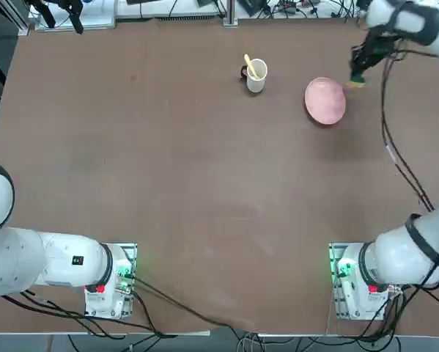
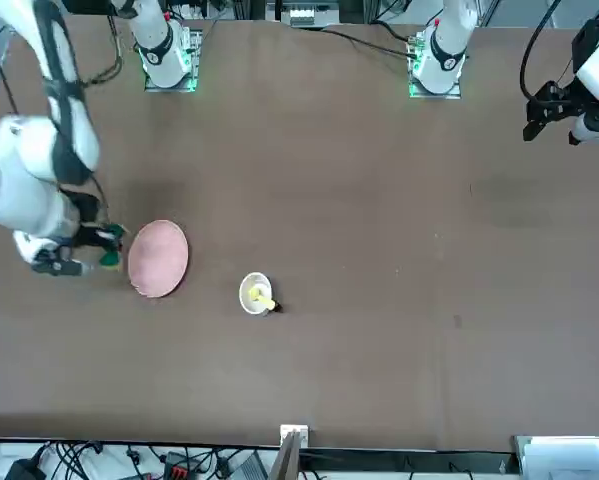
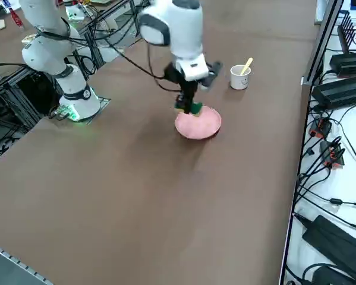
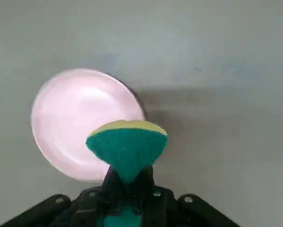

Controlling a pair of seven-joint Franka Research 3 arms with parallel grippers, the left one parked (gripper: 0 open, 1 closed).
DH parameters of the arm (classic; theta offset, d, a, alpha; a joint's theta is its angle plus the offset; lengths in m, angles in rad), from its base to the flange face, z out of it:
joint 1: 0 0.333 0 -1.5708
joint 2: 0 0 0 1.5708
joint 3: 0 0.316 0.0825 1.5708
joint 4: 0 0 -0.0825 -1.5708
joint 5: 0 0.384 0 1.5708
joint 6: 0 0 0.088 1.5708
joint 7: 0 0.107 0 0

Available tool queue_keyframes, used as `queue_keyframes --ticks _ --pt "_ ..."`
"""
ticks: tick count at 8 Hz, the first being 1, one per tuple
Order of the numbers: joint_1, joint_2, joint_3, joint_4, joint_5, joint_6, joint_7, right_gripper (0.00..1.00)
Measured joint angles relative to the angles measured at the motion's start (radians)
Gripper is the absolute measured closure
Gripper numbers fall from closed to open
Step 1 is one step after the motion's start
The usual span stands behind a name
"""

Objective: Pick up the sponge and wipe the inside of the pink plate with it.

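Nearest to my fingers [image 4: 145,183] is the sponge [image 4: 126,150]: they pinch it firmly, squeezing the held part narrow while the free end fans out beyond their tips, green bulk with a yellow strip along the outer edge. That flared edge runs crosswise to the way the fingers point. The squeeze bends the block so much that I can't say which way its true long axis runs.

Next out is the pink plate [image 1: 325,100], my landmark. The sponge is just off its right side, a little toward the far edge of the counter [image 1: 182,191], so from the fingers the plate lies left and slightly back toward the arm bases. The right arm [image 1: 424,26] is the nearer one and is already at the plate's right. The plate is round, with no long axis to line up; its hollow faces up. I judge the pickup done and the wiping done: I'd carry right, clear of the rim, then set the sponge down. Coming down too early could catch the rim and shove the plate.

Farther off, left of the plate and slightly beyond it, stands the white mug [image 1: 255,81] with a yellow utensil [image 1: 251,64] in it.
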Motion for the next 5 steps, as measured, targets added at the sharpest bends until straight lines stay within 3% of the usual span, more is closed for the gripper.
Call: queue_keyframes --ticks 3,5 --pt "-0.213 -0.028 -0.008 -0.086 -0.001 -0.007 -0.240 0.91" --pt "-0.264 -0.020 -0.008 -0.192 -0.020 0.103 -0.266 0.91"
